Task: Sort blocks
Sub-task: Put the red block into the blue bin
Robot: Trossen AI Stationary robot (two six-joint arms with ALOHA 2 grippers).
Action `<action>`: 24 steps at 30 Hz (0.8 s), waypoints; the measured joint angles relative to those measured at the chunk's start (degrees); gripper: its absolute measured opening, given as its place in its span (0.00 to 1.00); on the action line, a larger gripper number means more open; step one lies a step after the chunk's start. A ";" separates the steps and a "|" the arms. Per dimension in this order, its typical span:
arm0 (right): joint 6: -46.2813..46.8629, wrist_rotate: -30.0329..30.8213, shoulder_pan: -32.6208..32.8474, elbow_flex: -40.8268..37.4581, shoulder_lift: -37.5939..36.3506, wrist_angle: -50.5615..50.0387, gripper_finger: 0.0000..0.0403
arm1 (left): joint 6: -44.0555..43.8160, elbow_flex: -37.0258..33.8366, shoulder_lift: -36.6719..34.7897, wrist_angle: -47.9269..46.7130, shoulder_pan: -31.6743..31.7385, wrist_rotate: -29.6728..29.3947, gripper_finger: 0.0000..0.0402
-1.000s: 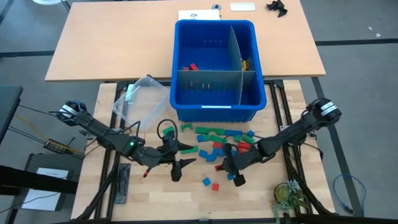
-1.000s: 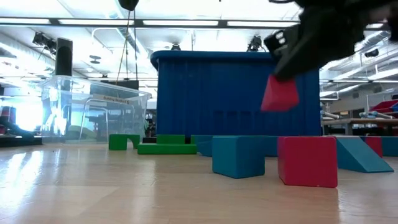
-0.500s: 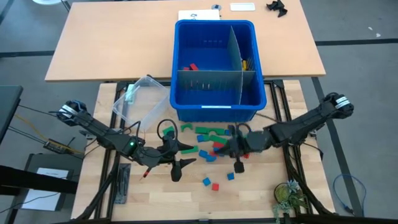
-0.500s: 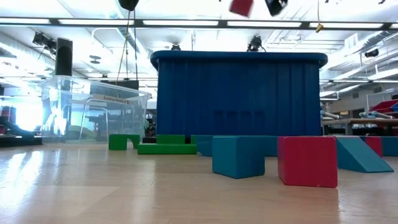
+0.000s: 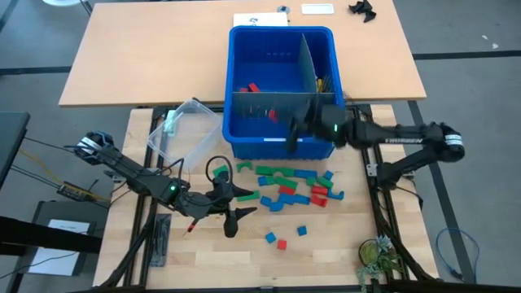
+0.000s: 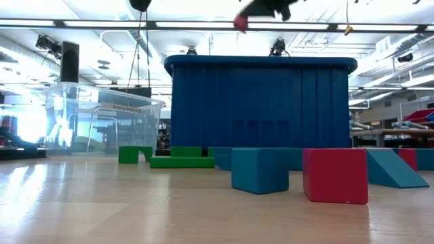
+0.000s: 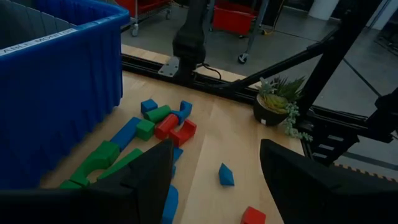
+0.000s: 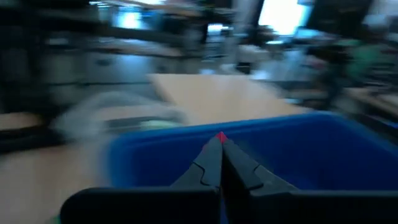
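the right gripper (image 5: 286,130) hung over the blue bin (image 5: 244,49), fingers pinched on a red block (image 6: 240,23) to drop. the left gripper (image 5: 234,207) waited wide, empty, beside the loose blocks (image 5: 285,181).

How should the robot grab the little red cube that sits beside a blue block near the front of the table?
From straight above. The red cube rests flat on the table, close to the neighbouring blue block, but the jaws can drop down around two opposite upright faces. Its flat parallel sides suit a pinch, probably midway up. The open left gripper waits nearest.
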 joint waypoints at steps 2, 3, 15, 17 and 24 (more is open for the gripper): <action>-0.07 -0.03 -6.12 0.02 0.00 0.97 0.00 | 0.00 0.02 0.00 0.00 -0.01 0.00 0.62; 0.25 -0.13 -9.08 0.02 0.00 1.15 0.00 | 0.00 0.01 0.00 0.01 -0.02 0.00 0.62; 7.86 -13.04 -32.92 0.59 5.46 4.08 0.00 | 0.00 0.02 0.00 0.01 -0.01 0.01 0.62; 8.29 -13.75 -34.32 1.50 7.93 4.05 0.00 | 0.00 0.00 0.00 -0.04 -0.02 0.00 0.62; 8.59 -13.84 -36.04 6.56 16.73 5.18 0.01 | 0.00 0.00 -0.02 0.03 -0.01 0.00 0.62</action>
